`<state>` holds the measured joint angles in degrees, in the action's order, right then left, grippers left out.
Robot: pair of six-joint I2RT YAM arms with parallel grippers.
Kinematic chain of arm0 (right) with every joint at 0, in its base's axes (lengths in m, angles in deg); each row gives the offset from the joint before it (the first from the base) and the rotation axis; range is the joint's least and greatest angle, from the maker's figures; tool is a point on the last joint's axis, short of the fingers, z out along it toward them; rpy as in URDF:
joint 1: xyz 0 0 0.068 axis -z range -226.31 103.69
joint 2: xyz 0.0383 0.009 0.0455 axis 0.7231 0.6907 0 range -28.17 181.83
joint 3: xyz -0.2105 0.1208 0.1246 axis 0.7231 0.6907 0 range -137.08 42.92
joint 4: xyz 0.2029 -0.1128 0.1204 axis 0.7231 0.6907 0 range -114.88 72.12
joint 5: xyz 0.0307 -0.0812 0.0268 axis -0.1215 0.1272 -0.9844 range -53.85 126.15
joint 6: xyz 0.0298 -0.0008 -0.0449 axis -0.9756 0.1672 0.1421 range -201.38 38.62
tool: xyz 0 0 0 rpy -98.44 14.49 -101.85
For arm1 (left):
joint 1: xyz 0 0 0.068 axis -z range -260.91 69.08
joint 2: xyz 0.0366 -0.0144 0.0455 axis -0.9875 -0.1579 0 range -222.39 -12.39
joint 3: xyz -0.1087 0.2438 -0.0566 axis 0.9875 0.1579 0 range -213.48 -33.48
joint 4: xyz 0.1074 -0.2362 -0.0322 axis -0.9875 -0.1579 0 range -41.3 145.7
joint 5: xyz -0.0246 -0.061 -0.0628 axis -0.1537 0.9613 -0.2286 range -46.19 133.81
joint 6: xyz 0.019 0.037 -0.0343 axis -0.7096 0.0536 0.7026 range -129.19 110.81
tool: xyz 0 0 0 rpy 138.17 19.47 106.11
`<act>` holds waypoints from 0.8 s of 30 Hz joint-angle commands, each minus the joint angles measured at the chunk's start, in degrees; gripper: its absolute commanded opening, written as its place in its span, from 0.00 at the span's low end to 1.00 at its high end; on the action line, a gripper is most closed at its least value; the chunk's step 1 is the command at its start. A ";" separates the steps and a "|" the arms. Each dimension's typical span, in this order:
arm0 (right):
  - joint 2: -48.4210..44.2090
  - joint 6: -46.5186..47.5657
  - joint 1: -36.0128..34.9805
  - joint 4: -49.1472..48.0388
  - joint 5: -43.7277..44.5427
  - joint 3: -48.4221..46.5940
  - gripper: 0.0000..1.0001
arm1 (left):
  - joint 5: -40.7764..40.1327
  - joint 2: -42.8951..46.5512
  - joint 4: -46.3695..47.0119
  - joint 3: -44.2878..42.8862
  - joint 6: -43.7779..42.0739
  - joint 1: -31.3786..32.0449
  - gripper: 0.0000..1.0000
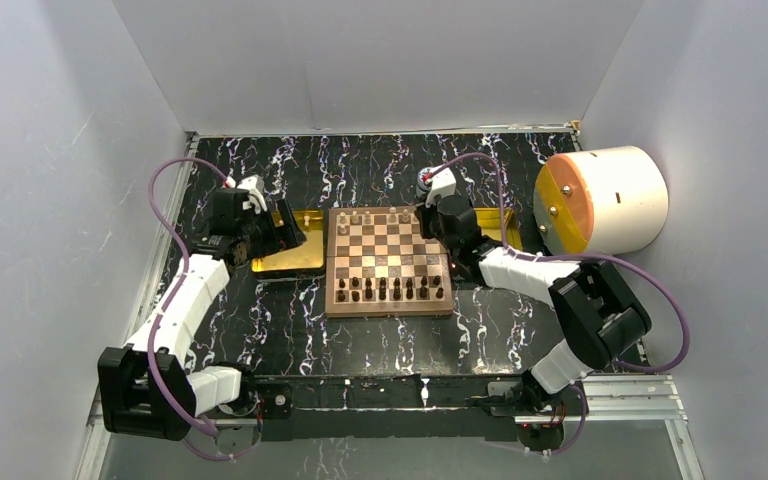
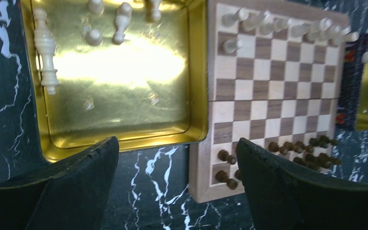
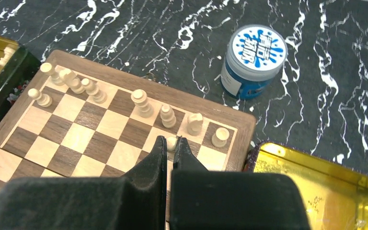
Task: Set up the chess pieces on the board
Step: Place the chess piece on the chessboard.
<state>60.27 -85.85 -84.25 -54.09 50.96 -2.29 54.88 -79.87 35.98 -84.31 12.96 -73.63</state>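
Observation:
The board (image 1: 388, 262) lies mid-table, with dark pieces (image 2: 287, 146) along its near rows and cream chess pieces (image 3: 143, 103) along the far row. My right gripper (image 3: 172, 142) is shut on a small cream pawn (image 3: 172, 143), held over the second row near the board's far right corner. More cream pieces (image 2: 45, 48) lie or stand in the left gold tray (image 2: 120, 139). My left gripper (image 2: 176, 148) is open and holds nothing. It hovers over that tray, by the board's left edge.
A blue-and-white jar (image 3: 253, 60) stands just beyond the board's far right corner. A second gold tray (image 3: 316, 182) sits to the right of the board. A large white cylinder (image 1: 605, 200) with an orange face lies at the far right. Grey walls enclose the table.

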 commanded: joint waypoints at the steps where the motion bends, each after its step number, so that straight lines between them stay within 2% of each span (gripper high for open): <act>1: 0.53 -5.71 1.82 -0.03 -0.39 -1.84 0.00 | -2.86 3.36 0.98 2.93 -3.25 -0.08 0.90; 7: 2.55 -6.20 4.06 -1.34 1.31 -0.66 0.00 | -2.31 4.45 1.45 4.52 -4.27 -0.02 0.90; 24: 5.22 -7.15 4.18 -5.96 4.48 3.57 0.04 | -1.28 5.46 1.75 4.66 -4.57 0.01 0.91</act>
<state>65.04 -91.84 -80.07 -54.40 53.45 0.68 53.39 -76.64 36.87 -79.89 9.18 -73.63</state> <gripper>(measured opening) 0.039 0.905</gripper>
